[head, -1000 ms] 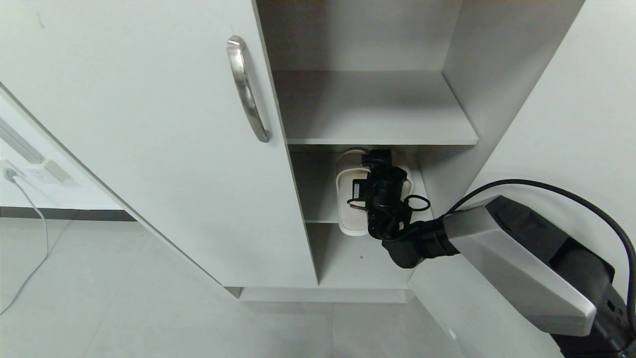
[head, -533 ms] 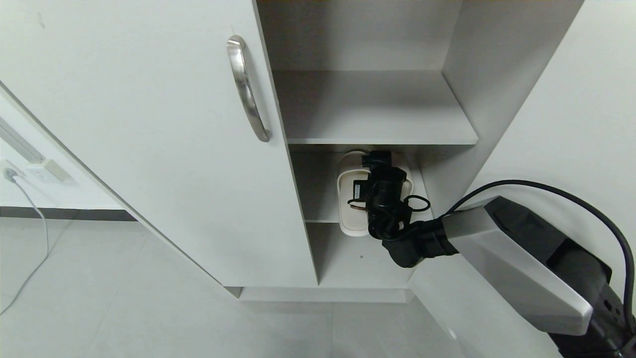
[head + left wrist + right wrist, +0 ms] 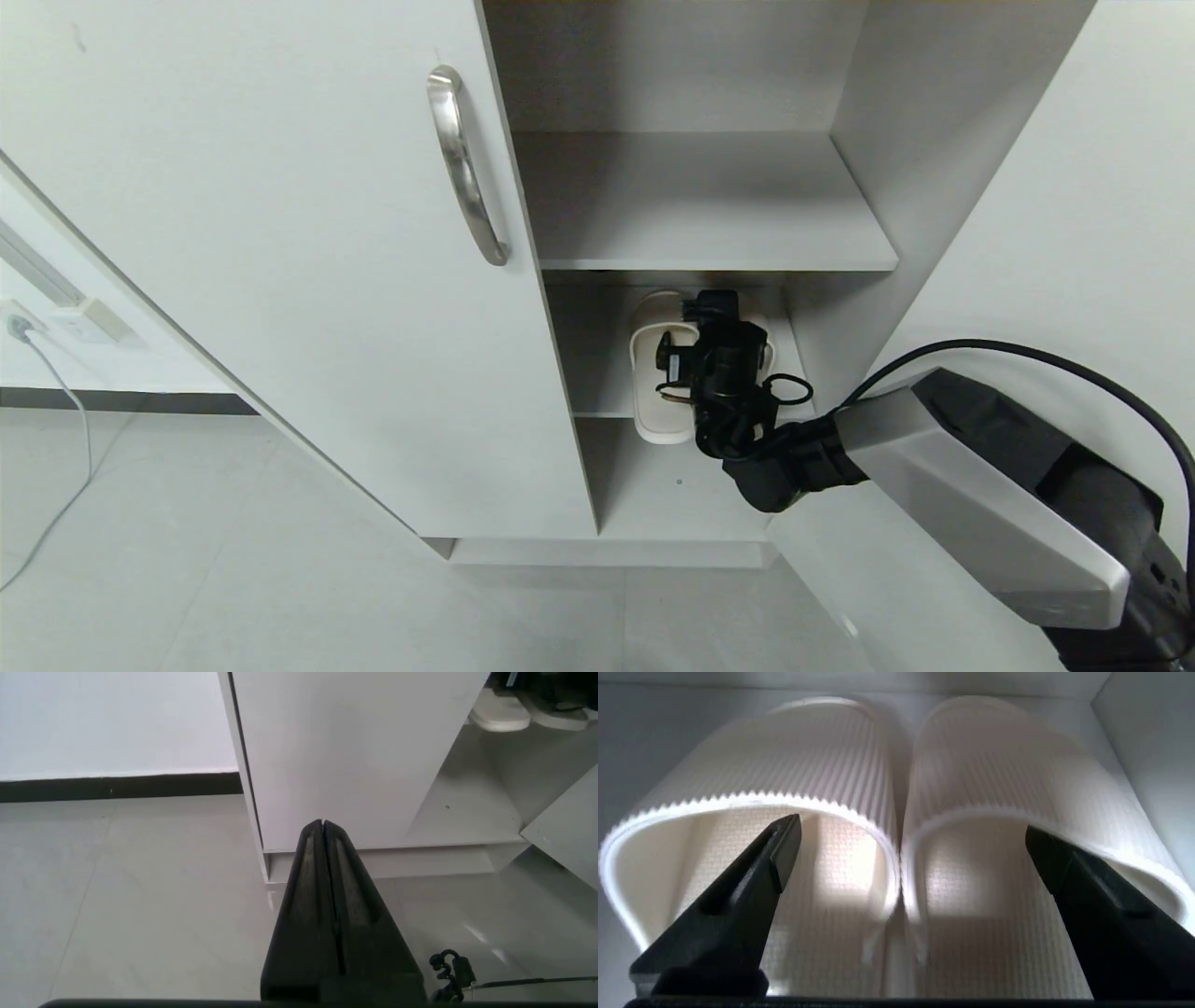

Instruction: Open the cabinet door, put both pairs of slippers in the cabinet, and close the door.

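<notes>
Cabinet door (image 3: 280,233) is standing open; right gripper (image 3: 912,833), jaws spread, is hovering at one shelved slipper pair (image 3: 896,775); second pair and closing are seemingly remaining.

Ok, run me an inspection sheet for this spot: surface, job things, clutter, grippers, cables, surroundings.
Surface: middle shelf carries the slippers.
Job's things: one white pair of slippers side by side, heels at the shelf's front edge; door open.
Clutter: nothing seen.
Grippers: right gripper open inside the cabinet, one finger on each outer side of the pair; left gripper shut, low over the floor, facing the cabinet.
Cables: black cable along the right arm; grey cord from a wall socket to the floor.
Surroundings: tiled floor, white wall, dark skirting.
</notes>
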### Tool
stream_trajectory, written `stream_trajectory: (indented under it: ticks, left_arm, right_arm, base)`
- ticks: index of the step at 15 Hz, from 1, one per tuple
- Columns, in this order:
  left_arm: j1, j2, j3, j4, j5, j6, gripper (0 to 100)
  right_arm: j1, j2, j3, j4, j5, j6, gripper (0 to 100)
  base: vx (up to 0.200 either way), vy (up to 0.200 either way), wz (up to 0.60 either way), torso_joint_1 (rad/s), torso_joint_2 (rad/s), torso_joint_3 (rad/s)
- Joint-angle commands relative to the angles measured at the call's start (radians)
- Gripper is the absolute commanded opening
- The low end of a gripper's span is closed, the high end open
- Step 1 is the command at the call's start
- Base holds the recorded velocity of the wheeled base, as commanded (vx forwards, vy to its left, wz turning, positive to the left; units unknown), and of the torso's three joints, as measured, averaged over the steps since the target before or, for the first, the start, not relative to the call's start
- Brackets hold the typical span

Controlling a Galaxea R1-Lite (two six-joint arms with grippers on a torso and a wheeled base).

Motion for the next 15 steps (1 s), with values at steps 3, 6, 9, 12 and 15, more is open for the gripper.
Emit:
stream_trajectory:
  ticks: [3, 6, 9, 12, 15]
  left_arm:
    - [0.000, 0.002, 0.000, 0.000, -0.001, 0.001, 0]
    - [0.000, 0.002, 0.000, 0.000, 0.000, 0.000, 0]
    - [0.000, 0.002, 0.000, 0.000, 0.000, 0.000, 0]
    - [0.000, 0.002, 0.000, 0.000, 0.000, -0.002, 0]
    - [0.000, 0.002, 0.000, 0.000, 0.000, -0.002, 0]
  right_arm:
    - [0.054, -0.178, 0.292, -0.126, -0.004, 0.001, 100]
    - [0.102, -0.267, 0.506, -0.245, -0.007, 0.001, 100]
    - [0.139, -0.310, 0.692, -0.402, -0.012, -0.004, 100]
    - [0.142, -0.310, 0.713, -0.414, -0.012, -0.018, 100]
    - [0.156, -0.310, 0.713, -0.417, -0.013, -0.018, 100]
  base:
    - [0.000, 0.000, 0.00, 0.000, 0.00, 0.000]
    - [0.000, 0.000, 0.00, 0.000, 0.00, 0.000]
    - [0.000, 0.000, 0.00, 0.000, 0.00, 0.000]
    - [0.000, 0.000, 0.00, 0.000, 0.00, 0.000]
    - [-0.133, 0.000, 0.00, 0.003, 0.00, 0.002]
